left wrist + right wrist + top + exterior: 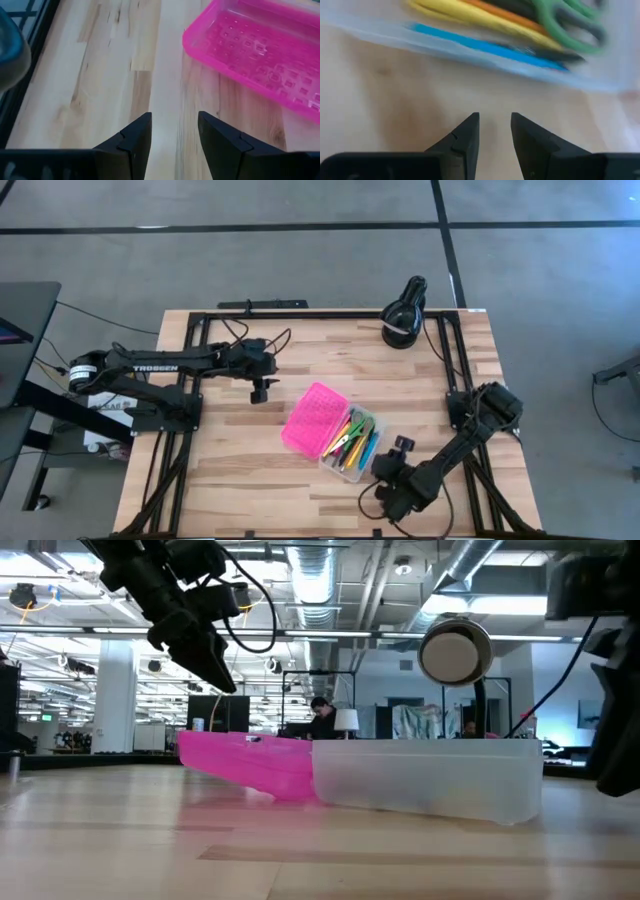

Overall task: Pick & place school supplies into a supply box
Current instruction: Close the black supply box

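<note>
The supply box lies open at the table's middle. Its pink lid (314, 418) is folded out flat toward the left, and its clear base (352, 446) rests on the wood. In the base lie the school supplies: yellow, orange and blue pens (485, 46) and green-handled scissors (570, 25). My left gripper (260, 394) hangs open over bare wood just left of the lid (260, 50), nothing between its fingers (135, 137). My right gripper (401, 444) stands open over bare wood beside the base's right long wall (470, 55), empty.
A black round lamp-like object (404, 315) stands at the far right, showing above the box in the low view (455, 652). Black cables (255, 340) trail near the left arm. Black frame rails (300, 314) edge the table. Bare wood (230, 470) lies near left.
</note>
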Available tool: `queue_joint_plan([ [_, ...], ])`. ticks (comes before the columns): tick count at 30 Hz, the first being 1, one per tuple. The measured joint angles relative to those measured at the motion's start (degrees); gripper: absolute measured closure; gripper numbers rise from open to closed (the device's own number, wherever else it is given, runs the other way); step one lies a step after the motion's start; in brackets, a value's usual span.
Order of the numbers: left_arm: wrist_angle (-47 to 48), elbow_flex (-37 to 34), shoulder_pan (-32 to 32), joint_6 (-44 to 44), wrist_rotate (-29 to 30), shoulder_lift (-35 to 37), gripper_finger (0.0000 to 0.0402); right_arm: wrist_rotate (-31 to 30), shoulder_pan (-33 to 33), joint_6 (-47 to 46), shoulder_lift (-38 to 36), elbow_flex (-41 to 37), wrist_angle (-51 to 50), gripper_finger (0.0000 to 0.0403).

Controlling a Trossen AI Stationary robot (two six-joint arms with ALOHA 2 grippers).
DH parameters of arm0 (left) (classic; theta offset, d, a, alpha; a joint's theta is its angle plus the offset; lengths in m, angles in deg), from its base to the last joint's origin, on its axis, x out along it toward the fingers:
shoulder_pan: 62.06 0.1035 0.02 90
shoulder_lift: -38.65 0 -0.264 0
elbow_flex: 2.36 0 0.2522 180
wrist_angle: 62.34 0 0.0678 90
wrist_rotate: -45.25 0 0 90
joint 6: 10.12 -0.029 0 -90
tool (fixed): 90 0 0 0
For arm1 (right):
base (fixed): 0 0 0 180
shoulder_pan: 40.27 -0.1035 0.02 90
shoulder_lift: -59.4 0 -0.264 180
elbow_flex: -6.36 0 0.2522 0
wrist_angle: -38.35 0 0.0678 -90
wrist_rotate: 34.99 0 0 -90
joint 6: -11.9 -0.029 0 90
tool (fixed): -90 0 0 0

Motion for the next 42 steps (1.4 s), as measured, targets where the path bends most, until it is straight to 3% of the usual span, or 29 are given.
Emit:
queue_joint_plan([
  [7, 1.39, 0.00, -0.71, 0.51, -0.63, -0.02, 0.0246, -1.25, 2.03, -7.11, -1.07, -3.90, -1.62, 0.0296],
  [14, 1.40, -0.08, -1.59, 1.96, -0.33, -0.02, 0.0246, -3.49, 5.98, -3.51, -1.05, -5.19, 0.33, 0.0296],
  [19, 0.12, -3.79, -1.90, 3.03, -0.18, -0.02, 0.0246, -4.90, 8.48, -0.47, -1.05, -5.22, 0.54, 0.0296],
  [30, -10.60, -16.23, -6.56, 9.55, -1.76, -0.07, 0.0246, -7.29, 16.53, 12.58, -1.05, -5.20, 4.89, 0.0296],
  [42, -14.41, -20.48, -17.82, 18.91, 1.10, -0.04, 0.0246, -7.75, 26.15, 30.58, -1.05, -5.14, 15.00, 0.0296],
])
